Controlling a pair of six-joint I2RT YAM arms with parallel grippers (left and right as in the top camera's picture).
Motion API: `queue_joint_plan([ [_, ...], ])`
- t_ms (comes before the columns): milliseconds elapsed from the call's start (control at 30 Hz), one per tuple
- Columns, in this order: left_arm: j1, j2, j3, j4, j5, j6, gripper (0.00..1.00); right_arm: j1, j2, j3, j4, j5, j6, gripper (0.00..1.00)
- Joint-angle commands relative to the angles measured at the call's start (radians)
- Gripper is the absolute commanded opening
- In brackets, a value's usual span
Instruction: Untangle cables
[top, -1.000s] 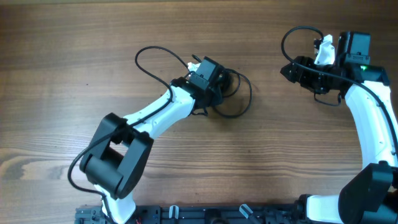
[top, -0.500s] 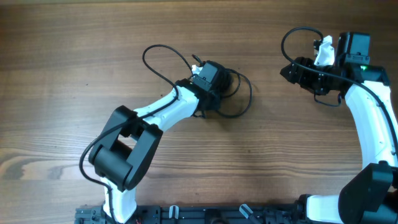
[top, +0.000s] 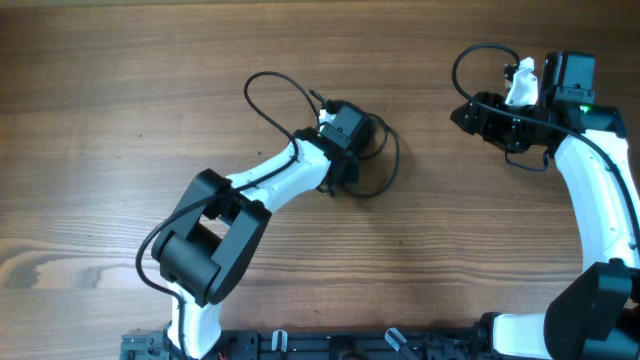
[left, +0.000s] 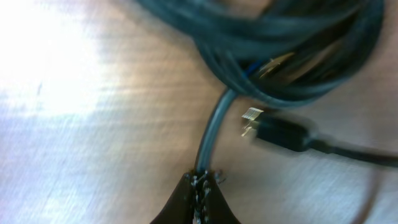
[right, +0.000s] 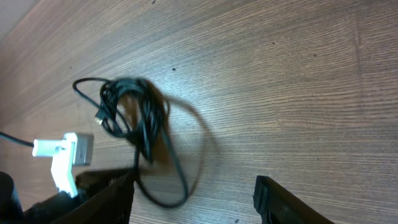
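Overhead, the wooden surface (top: 120, 90) carries everything. The left arm (top: 270, 180) stretches out across it so that its wrist sits right over the cables (top: 378, 150), a small dark knotted bundle with a loop spilling out beyond the left pincer. The right arm (top: 600, 200) is held well apart from that bundle, probably kept clear so it can take another strand once one is drawn out.

The right pincer (right: 193, 186) has its fingers spread wide with nothing between them. Ahead of it, not touching, lies a coil of black cord (right: 134, 118) with one wide loop; I cannot tell whether this is the same bundle.

The left pincer (left: 199, 193) is squeezed together on a single strand (left: 214, 124), which runs straight from its tips up into the bundle just ahead. That grip looks meant for pulling one cord free of the knot. A small plug (left: 277, 132) with a metal tip lies loose on the surface just beside that strand, ahead of the left pincer and to one side.
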Motion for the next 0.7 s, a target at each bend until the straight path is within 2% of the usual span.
queue_joint_plan([
  [0, 0.06, -0.083, 0.061, -0.215, 0.147, -0.006, 0.04, 0.002, -0.008, 0.002, 0.003, -0.029, -0.006, 0.64],
  [100, 0.109, -0.213, 0.169, -0.34, 0.27, -0.006, 0.04, 0.002, -0.008, 0.002, 0.025, -0.119, -0.044, 0.64],
  [333, 0.117, -0.506, 0.209, -0.262, 0.29, -0.007, 0.04, 0.031, -0.008, 0.002, 0.098, -0.36, -0.132, 0.64],
  [467, 0.117, -0.603, 0.209, -0.197, 0.301, -0.008, 0.04, 0.08, -0.008, 0.002, 0.121, -0.369, -0.132, 0.64],
  [567, 0.125, -0.634, 0.209, -0.183, 0.27, -0.025, 0.04, 0.099, -0.008, 0.002, 0.122, -0.274, -0.038, 0.64],
  [667, 0.155, -0.639, 0.224, -0.095, 0.275, -0.074, 0.04, 0.099, -0.008, 0.002, 0.124, -0.258, -0.024, 0.64],
])
